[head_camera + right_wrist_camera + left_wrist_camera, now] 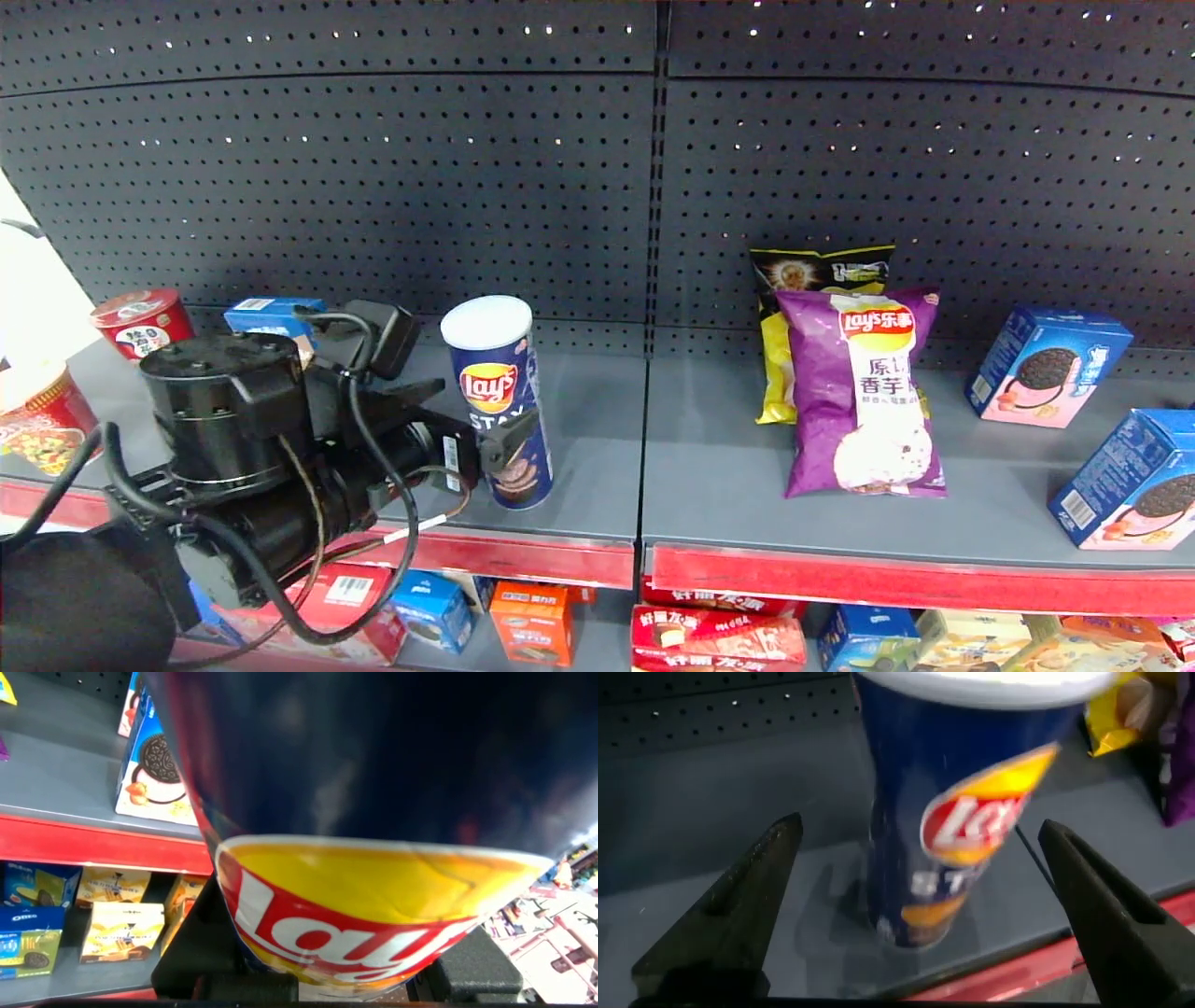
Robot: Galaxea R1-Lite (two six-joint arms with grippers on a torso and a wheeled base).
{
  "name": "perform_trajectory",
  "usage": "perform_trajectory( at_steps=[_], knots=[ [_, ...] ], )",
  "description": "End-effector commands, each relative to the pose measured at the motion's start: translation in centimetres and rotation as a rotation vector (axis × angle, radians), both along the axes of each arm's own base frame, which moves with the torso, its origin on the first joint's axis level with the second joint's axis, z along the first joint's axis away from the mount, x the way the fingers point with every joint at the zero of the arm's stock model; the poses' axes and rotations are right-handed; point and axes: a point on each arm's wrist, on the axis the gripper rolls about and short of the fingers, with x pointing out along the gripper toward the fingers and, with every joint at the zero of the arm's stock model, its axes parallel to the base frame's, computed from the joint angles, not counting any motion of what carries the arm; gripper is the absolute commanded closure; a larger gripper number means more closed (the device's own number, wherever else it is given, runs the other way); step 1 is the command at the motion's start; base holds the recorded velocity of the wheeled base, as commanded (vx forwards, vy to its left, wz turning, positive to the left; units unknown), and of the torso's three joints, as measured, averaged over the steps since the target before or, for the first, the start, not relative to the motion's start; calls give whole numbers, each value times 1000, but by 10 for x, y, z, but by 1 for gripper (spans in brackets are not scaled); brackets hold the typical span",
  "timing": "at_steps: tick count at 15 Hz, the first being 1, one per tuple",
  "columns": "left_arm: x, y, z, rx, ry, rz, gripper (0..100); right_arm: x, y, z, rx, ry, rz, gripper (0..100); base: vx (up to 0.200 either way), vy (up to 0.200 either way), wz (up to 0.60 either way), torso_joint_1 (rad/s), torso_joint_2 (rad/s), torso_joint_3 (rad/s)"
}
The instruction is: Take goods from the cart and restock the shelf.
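So, your left hand (920,831) was spread wide, with its fingers on either side of the blue chip can (499,392) and not squeezing it. That can stood straight up on the shelf (597,504), near the front edge. To me that one looked like it was put away, and all the hand needed to do was back off without bumping it.

Your right hand (336,980) looked like it was pinching a second chip can (374,793), held up in the air out in front of the shelf. I think that can was not yet put away.

Farther along the shelf lay a purple chip bag (864,392) leaning on a yellow bag (794,280), and then some cookie boxes (1046,364). You had lots of bare shelf between the blue chip can and the bags, so the second chip can could go there.
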Motion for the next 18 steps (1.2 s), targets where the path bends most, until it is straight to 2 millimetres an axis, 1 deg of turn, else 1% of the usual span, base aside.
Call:
perform_trajectory(
  at_steps=[1,2,3,5,6,7,9,11,14,15,17,18],
  knots=[
    [-21,11,10,-17,-32,3,0,0,0,-1,0,3,0,100,0,0,0,0,0,0],
    [-24,13,10,-16,-30,1,0,0,0,-1,0,3,0,100,0,0,0,0,0,0],
    [-38,20,8,-17,-28,3,0,0,0,-1,0,5,0,100,0,0,0,0,0,0],
    [-55,30,7,-19,-34,6,0,0,0,0,0,2,0,100,0,0,0,0,0,0],
    [-61,33,8,-22,-40,6,0,0,0,0,0,2,0,100,0,0,0,0,0,0],
    [-73,40,9,-23,-42,9,0,0,0,0,1,2,-2,100,0,0,0,0,0,0],
    [-86,46,14,-28,-48,-3,0,0,0,0,0,3,1,100,0,0,0,0,0,0],
    [-93,49,18,-33,-56,-11,0,1,0,-1,-1,7,3,100,0,0,0,0,0,0],
    [-97,51,21,-42,-78,-10,0,1,0,-2,-1,9,3,100,0,0,0,0,0,0],
    [-99,52,21,-38,-83,-4,0,1,0,-3,-2,22,4,100,0,0,0,0,0,0],
    [-100,53,13,22,-84,8,0,0,0,-3,-4,39,16,100,0,0,0,0,0,0],
    [-97,60,14,45,-113,90,0,0,0,-3,-4,41,16,100,0,0,0,0,0,0]
  ],
)
